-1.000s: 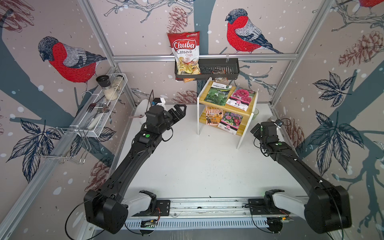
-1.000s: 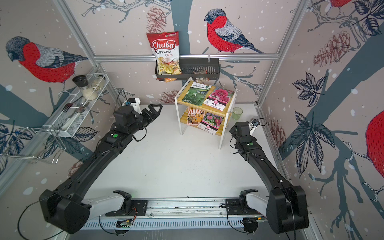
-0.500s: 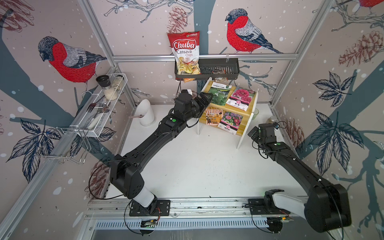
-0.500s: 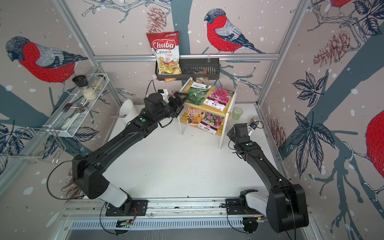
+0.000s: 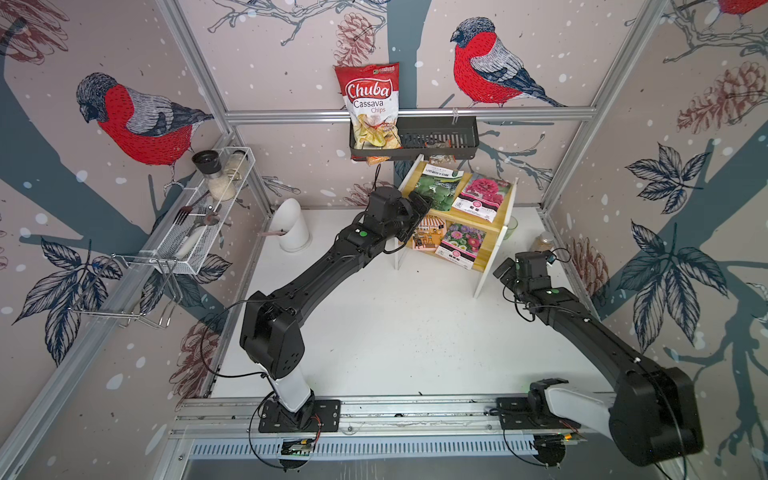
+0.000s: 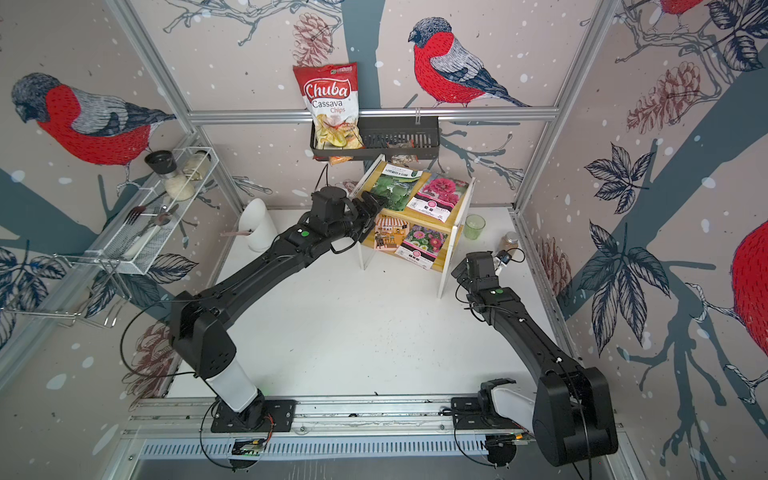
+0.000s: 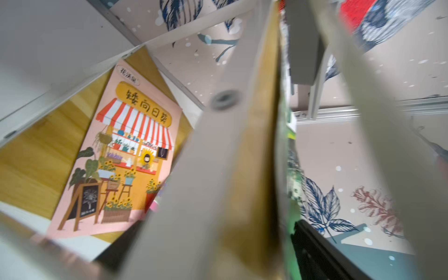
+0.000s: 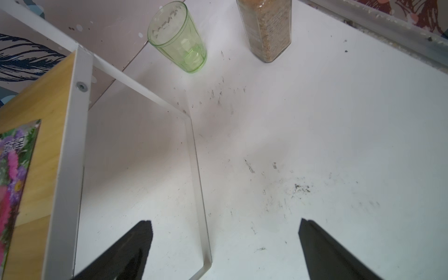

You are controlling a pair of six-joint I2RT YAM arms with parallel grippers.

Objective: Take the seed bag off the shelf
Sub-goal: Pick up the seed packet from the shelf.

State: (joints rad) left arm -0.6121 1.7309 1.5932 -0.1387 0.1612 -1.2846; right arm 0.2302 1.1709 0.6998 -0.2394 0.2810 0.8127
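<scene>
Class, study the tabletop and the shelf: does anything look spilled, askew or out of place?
Yes. Dark specks are scattered over the white table beside the shelf, like spilled grit. On the shelf's lower board, the pink flower packet lies skewed and seems to overhang the front edge.

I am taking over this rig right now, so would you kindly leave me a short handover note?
Left gripper: open, at the left end of the shelf's top tier, beside the green leafy seed bag; nothing gripped.
Right gripper: open and empty, over the table beside the shelf's right side panel.
Done: approach only; no bag is off the shelf yet.
Left: close on the bag, lift it clear, probably set it on the table.
</scene>
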